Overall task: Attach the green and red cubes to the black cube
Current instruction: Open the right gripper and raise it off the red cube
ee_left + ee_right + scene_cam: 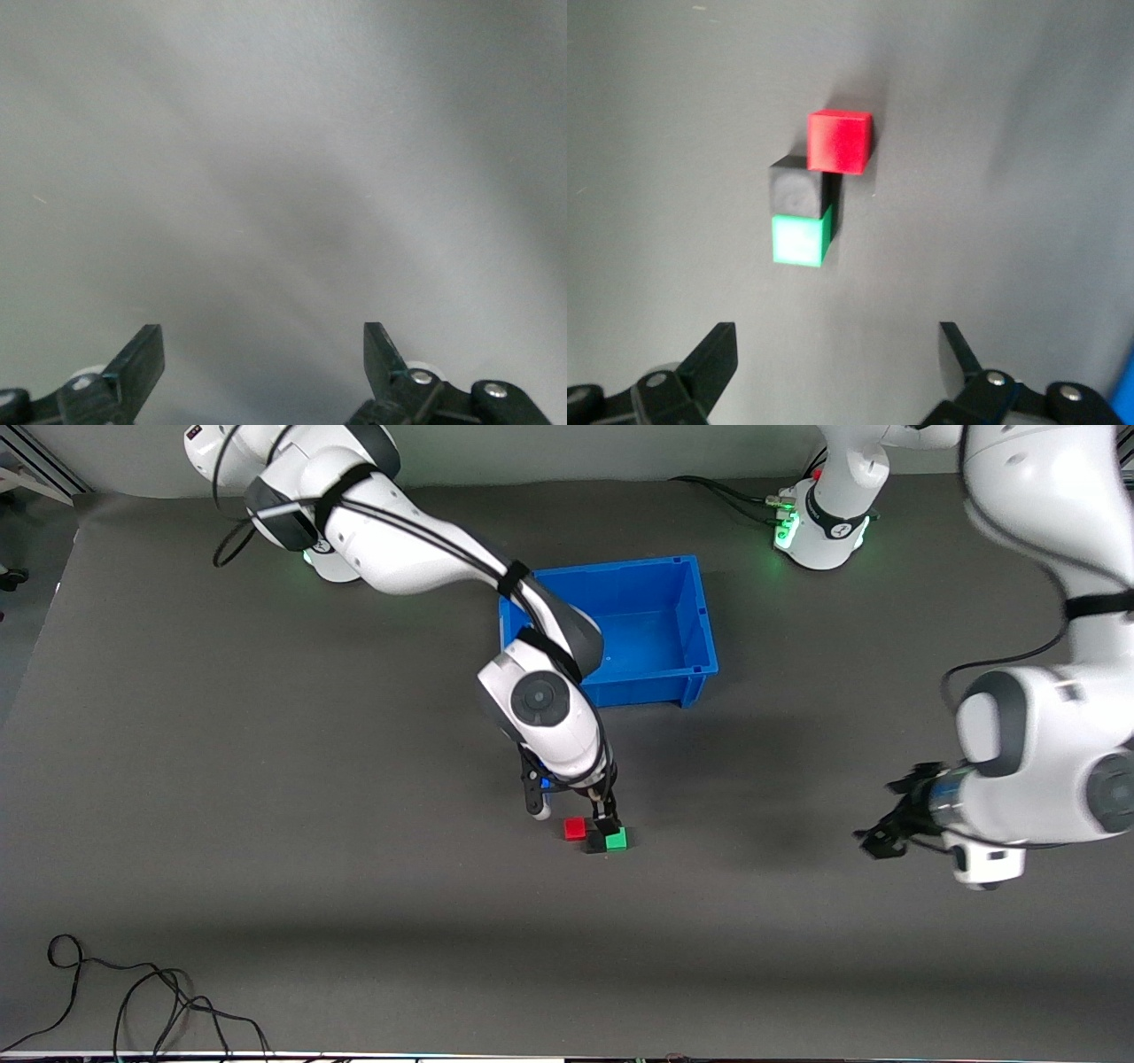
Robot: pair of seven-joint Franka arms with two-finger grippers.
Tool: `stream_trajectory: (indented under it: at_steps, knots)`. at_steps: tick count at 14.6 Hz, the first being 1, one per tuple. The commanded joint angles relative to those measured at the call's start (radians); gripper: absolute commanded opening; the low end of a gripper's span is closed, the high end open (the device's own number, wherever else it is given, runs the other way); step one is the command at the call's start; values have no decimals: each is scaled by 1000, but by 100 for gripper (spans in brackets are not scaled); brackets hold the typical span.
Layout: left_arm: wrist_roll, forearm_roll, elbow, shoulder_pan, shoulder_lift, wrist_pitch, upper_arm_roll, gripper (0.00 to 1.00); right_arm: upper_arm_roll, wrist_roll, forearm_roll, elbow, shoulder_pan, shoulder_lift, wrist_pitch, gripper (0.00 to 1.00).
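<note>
The red cube [575, 829], black cube [593, 845] and green cube [617, 839] sit together on the grey table, nearer the front camera than the blue bin. In the right wrist view the green cube [800, 239] lies flush against the black cube [797, 189], and the red cube [840, 142] meets the black one offset at a corner. My right gripper [574, 808] is open and empty, well above the table just beside the cubes; it also shows in the right wrist view [835, 341]. My left gripper [886, 831] is open and empty, moving fast over bare table at the left arm's end [261, 341].
A blue bin [700, 624] stands on the table farther from the front camera than the cubes, partly covered by the right arm. Loose black cables [142, 1001] lie at the table's near edge at the right arm's end.
</note>
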Motion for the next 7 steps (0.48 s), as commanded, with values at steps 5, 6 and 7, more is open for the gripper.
stream_trajectory:
  at_steps: [5, 6, 7]
  knots:
    - [556, 81, 1, 69, -181, -137, -7, 100, 7, -528, 101, -20, -198, -324, -510, 100]
    - [598, 96, -2, 65, -209, -137, -9, 100, 6, -624, 105, -20, -242, -365, -584, 100]
    - [621, 118, -5, 57, -238, -151, -13, 100, 4, -738, 103, -20, -279, -407, -656, 100]
